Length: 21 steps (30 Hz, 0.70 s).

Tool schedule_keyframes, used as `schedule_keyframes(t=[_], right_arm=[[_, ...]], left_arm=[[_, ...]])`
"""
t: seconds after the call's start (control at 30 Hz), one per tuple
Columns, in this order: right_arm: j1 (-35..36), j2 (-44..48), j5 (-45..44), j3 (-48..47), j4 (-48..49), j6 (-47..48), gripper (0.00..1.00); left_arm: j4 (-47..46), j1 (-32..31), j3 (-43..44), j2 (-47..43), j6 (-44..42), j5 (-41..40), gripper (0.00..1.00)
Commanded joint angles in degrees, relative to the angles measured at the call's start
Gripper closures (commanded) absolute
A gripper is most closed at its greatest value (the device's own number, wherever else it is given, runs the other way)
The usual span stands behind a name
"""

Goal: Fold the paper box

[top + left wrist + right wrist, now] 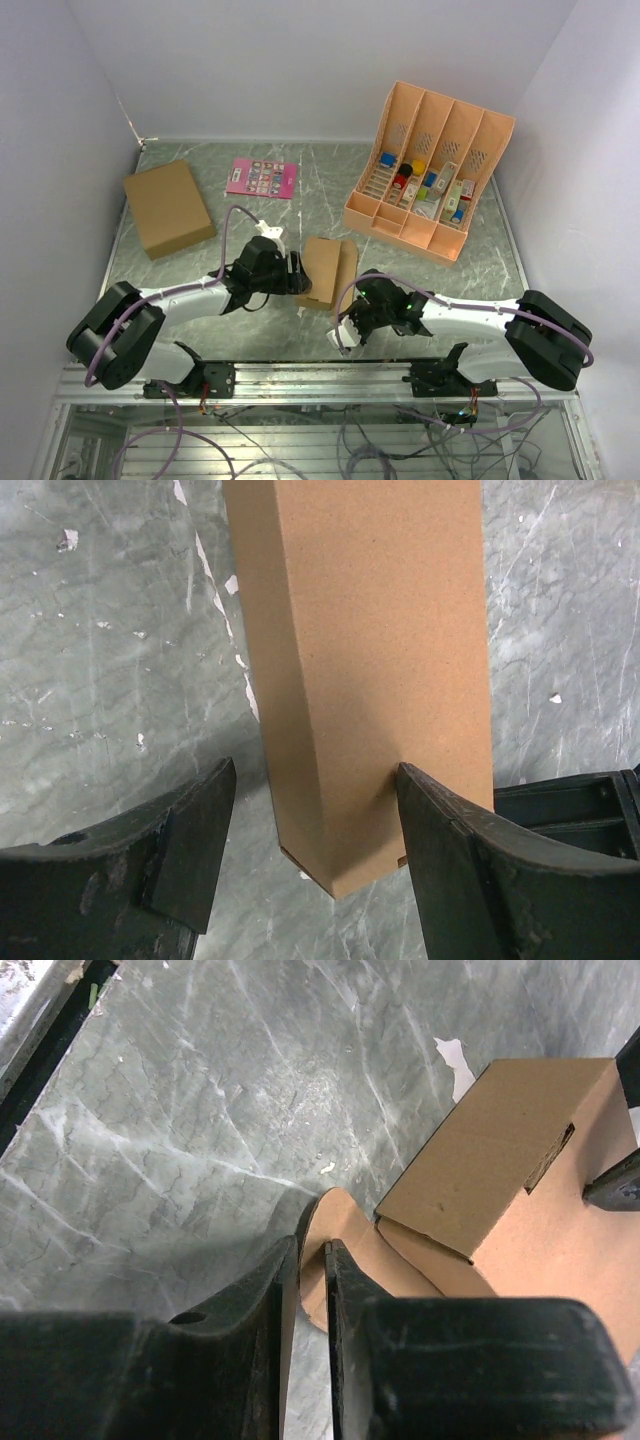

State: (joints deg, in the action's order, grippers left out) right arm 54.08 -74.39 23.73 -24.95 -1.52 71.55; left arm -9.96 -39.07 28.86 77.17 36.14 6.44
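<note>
The paper box (328,268) is a small oblong brown carton lying on the green marbled table between the two arms. My left gripper (297,273) is open around its near end. In the left wrist view the box (380,610) runs up the frame. The right finger (450,840) touches its side, and the left finger (190,840) stands apart from it. My right gripper (350,318) is slightly open around the box's rounded tab flap (350,1225), which sticks out from the open end of the box (480,1160).
A larger plain brown cardboard box (167,207) lies at the back left. A pink card (262,177) lies behind the middle. An orange slotted rack (430,170) holding small coloured items stands at the back right. White walls close in on three sides.
</note>
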Motion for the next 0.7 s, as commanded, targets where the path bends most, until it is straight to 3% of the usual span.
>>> schedule_keyframes(t=[0.0, 0.67], right_arm=[[0.11, 0.93, -1.70, 0.44, 0.58, -2.56, 0.86], [-5.78, 1.31, 3.21, -3.59, -1.63, -15.74, 0.91]], left_arm=[[-0.58, -0.26, 0.97, 1.91, -1.60, -1.31, 0.25], [2.40, -0.29, 2.35, 5.25, -1.77, -1.19, 0.30]])
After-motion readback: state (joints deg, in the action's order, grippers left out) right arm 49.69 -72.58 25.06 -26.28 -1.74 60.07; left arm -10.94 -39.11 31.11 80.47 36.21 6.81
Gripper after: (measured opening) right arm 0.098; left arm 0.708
